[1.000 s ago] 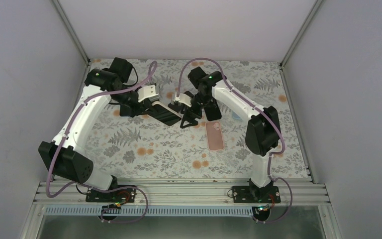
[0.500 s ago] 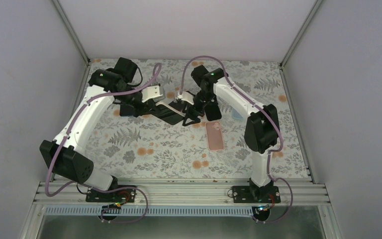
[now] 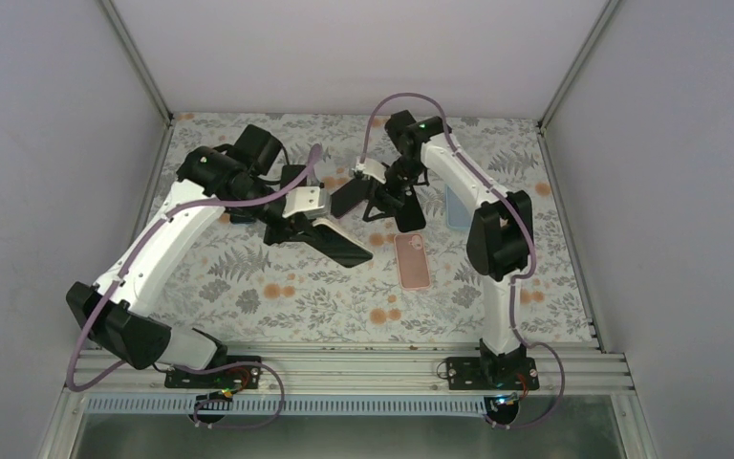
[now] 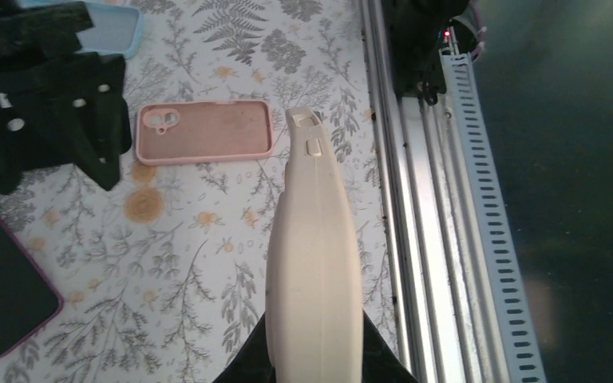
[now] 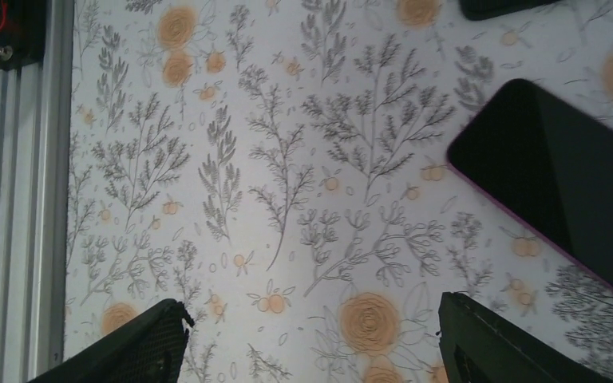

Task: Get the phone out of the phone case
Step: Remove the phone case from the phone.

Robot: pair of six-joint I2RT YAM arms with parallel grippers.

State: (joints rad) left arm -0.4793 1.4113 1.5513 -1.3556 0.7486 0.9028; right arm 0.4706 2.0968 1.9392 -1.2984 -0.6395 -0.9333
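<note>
My left gripper is shut on a cream phone case, seen edge-on in the left wrist view with its button cut-outs facing up. From the top view the held case carries a flat black phone, tilted above the table ahead of the left gripper. My right gripper hangs just behind and right of it, apart from it. Its jaws stand open over bare cloth with nothing between them, as the right gripper shows in its own view.
An empty pink case lies right of centre, also seen as the pink case. A second black phone with a pink rim lies between the two grippers. A light blue case rests further right. The aluminium rail runs along the near edge.
The left arm has carried the cased phone toward the front right. The right gripper has pulled away from it toward the back right, its jaws a little narrower.
</note>
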